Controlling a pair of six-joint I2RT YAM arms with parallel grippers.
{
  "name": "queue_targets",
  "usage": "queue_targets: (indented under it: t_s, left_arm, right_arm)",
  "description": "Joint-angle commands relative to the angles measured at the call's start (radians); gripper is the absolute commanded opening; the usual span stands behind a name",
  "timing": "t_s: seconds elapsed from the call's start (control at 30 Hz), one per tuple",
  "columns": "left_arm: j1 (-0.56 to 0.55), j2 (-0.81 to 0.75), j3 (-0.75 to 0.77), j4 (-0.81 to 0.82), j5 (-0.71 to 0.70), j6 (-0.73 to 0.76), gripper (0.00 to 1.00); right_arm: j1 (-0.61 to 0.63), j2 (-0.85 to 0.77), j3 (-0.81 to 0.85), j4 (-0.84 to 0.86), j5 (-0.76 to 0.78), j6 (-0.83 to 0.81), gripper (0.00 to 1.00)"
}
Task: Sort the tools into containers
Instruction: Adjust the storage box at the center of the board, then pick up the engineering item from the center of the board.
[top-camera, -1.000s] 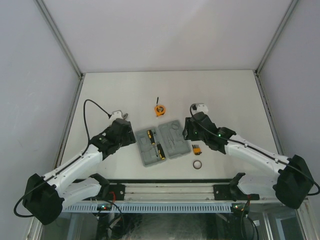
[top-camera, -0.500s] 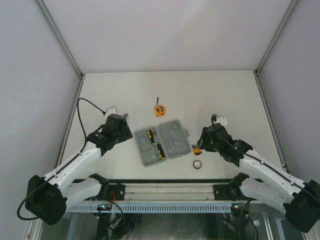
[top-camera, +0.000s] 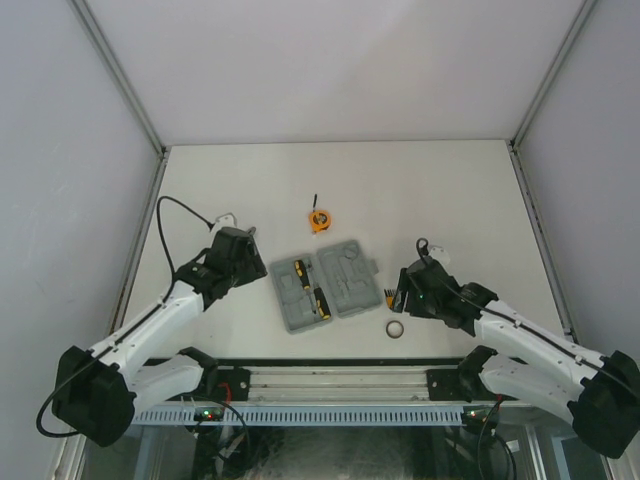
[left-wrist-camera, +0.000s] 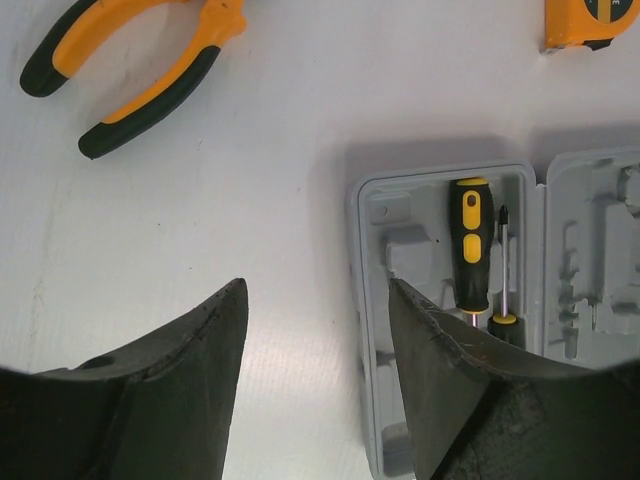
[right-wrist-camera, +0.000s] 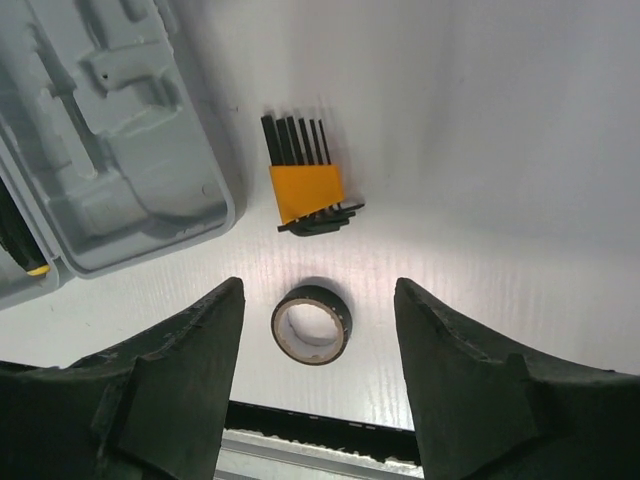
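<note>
White tabletop (top-camera: 450, 190): I hold the right gripper (right-wrist-camera: 318, 292) wide and empty above the dark ring (right-wrist-camera: 343, 320), near the hex key set (right-wrist-camera: 308, 192); descending off-centre could snag both. Left gripper (left-wrist-camera: 315, 300) gapes empty beside the grey case (left-wrist-camera: 410, 240).

a lab test cell: a white table (top-camera: 450, 190) walled by plain grey panels (top-camera: 60, 200) on aluminium posts (top-camera: 117, 75)
</note>
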Motion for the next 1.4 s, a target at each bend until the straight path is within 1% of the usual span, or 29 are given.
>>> queue_targets:
  t_s: [0.0, 0.2, 0.53, 0.87, 1.17, 1.37]
  left_arm:
    - [0.005, 0.008, 0.009, 0.043, 0.027, 0.013, 0.62]
    - [0.006, 0.015, -0.006, 0.062, 0.037, 0.005, 0.62]
    - [0.006, 0.022, -0.016, 0.070, 0.053, 0.000, 0.60]
    - [0.006, 0.013, -0.020, 0.067, 0.057, -0.002, 0.60]
    - [0.006, 0.017, -0.036, 0.077, 0.065, -0.005, 0.59]
    - [0.006, 0.011, -0.049, 0.082, 0.068, -0.006, 0.59]
  right_arm:
    - [0.071, 0.049, 0.004, -0.009, 0.048, 0.087, 0.62]
    - [0.180, 0.130, 0.004, -0.001, 0.064, 0.149, 0.65]
    - [0.238, 0.212, 0.013, -0.015, 0.058, 0.151, 0.66]
    - [0.283, 0.286, 0.053, -0.032, 0.076, 0.156, 0.60]
    - [0.304, 0.333, 0.084, -0.060, 0.110, 0.154, 0.57]
    - [0.324, 0.355, 0.102, -0.067, 0.125, 0.155, 0.52]
